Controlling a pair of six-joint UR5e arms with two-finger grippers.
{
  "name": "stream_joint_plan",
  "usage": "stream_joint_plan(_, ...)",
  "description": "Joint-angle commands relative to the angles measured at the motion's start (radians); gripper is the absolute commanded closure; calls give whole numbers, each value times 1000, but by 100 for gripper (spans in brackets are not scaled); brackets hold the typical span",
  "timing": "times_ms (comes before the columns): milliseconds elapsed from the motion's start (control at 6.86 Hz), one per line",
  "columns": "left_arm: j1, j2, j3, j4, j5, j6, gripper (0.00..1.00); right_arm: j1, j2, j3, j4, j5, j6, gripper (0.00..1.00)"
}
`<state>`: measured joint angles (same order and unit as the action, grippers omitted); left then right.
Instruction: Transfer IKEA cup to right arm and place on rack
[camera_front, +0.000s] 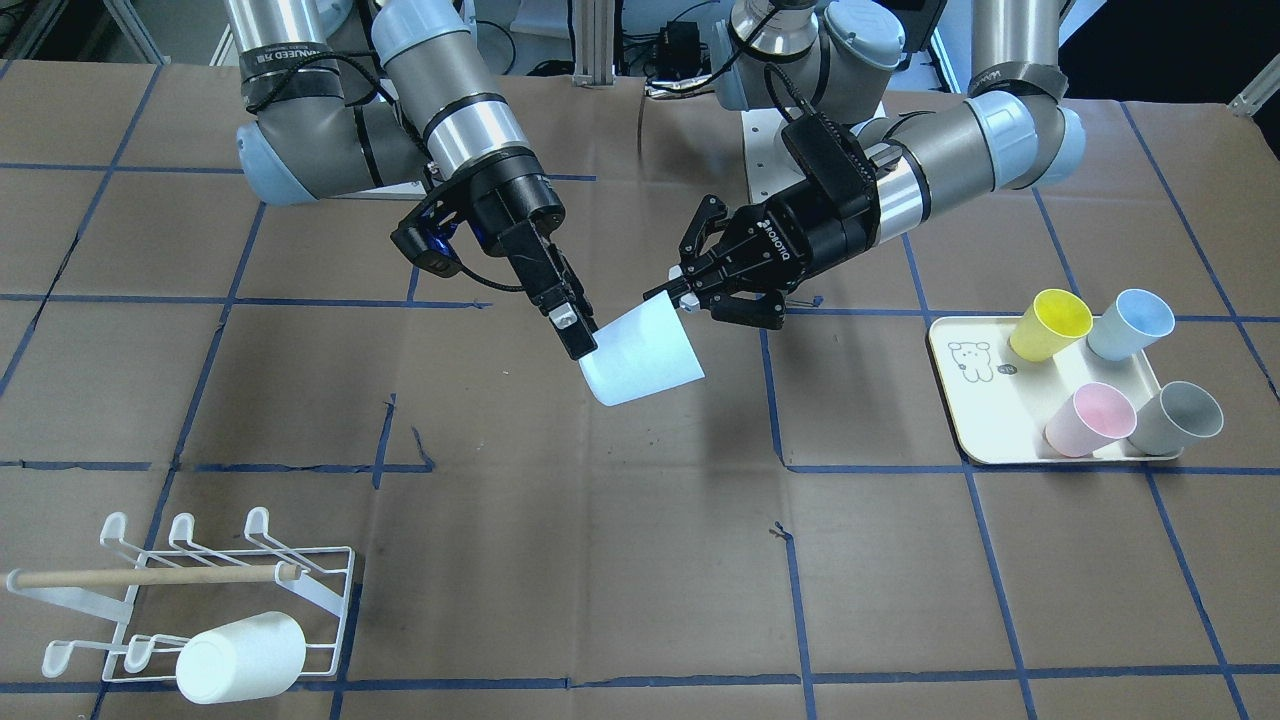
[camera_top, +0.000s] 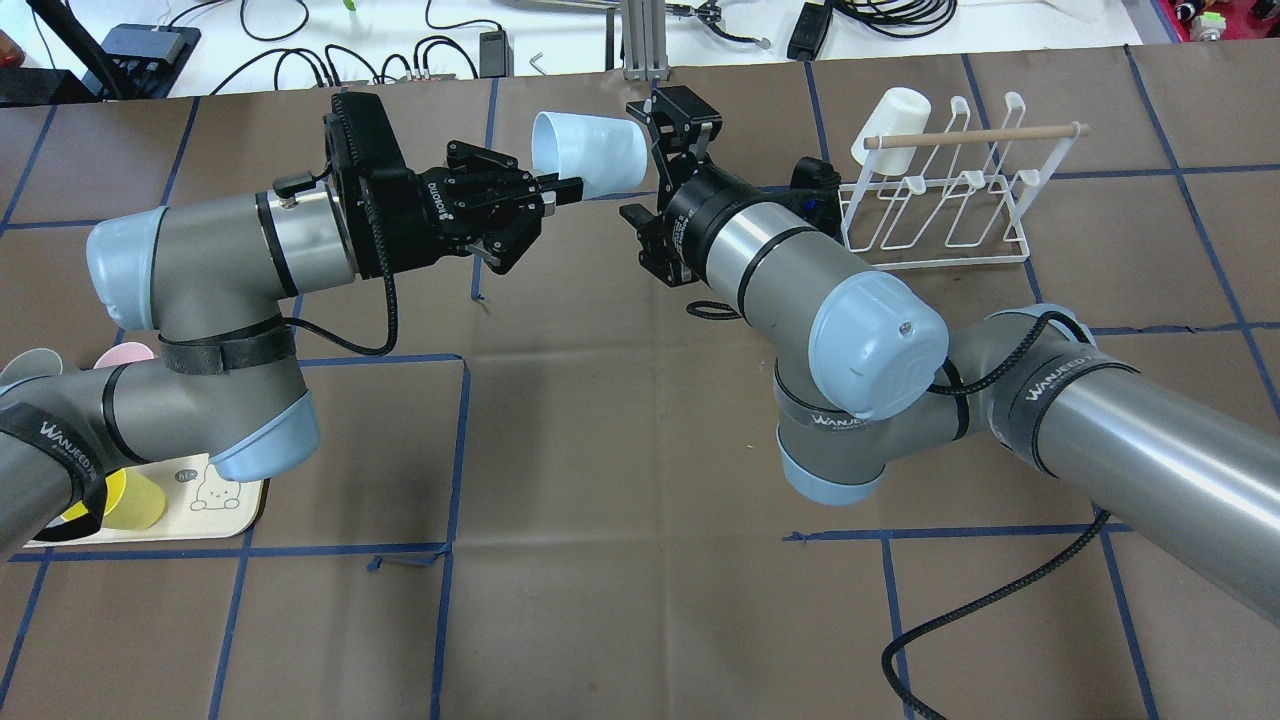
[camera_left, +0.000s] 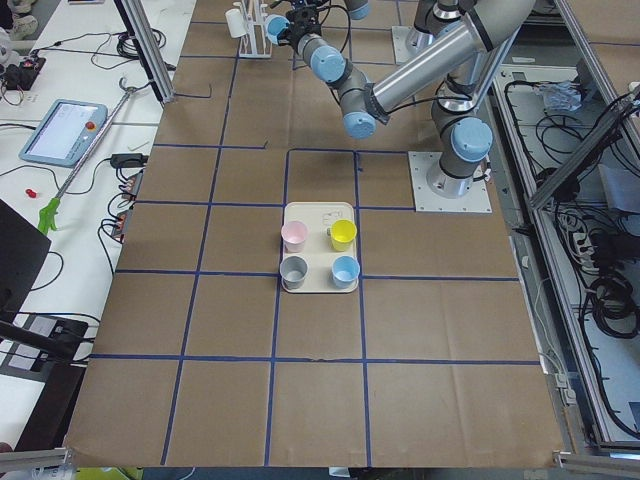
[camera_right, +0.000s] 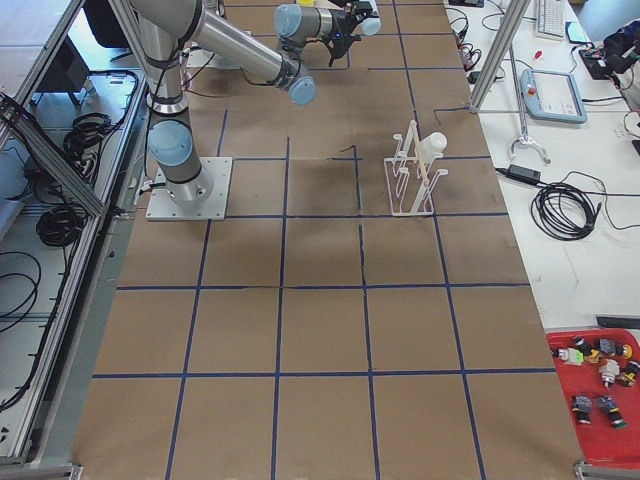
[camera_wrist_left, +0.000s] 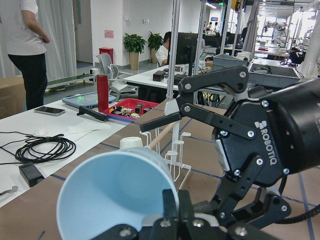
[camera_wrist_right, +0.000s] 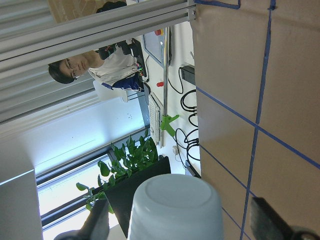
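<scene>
You see a smooth matt plastic cup (camera_front: 645, 355), a painted wire rack (camera_front: 318, 598) with a bare wooden dowel (camera_front: 150, 577), and creased brown paper (camera_front: 600, 560)

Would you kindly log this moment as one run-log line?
phase: handover | left tool: shut on pale blue cup rim | right tool: open, straddling cup base | rack: one white cup on it
</scene>
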<state>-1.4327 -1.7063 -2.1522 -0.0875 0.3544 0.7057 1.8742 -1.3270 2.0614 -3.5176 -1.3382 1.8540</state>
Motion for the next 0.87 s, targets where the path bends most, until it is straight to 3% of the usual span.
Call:
stream_joint_plan(0,0,-1,0,0,0,0,100,25,26,-36,-1,-27,19,0)
stream_joint_plan(729,0,1,0,0,0,0,99,28,60,-69,-6,-27,21,1)
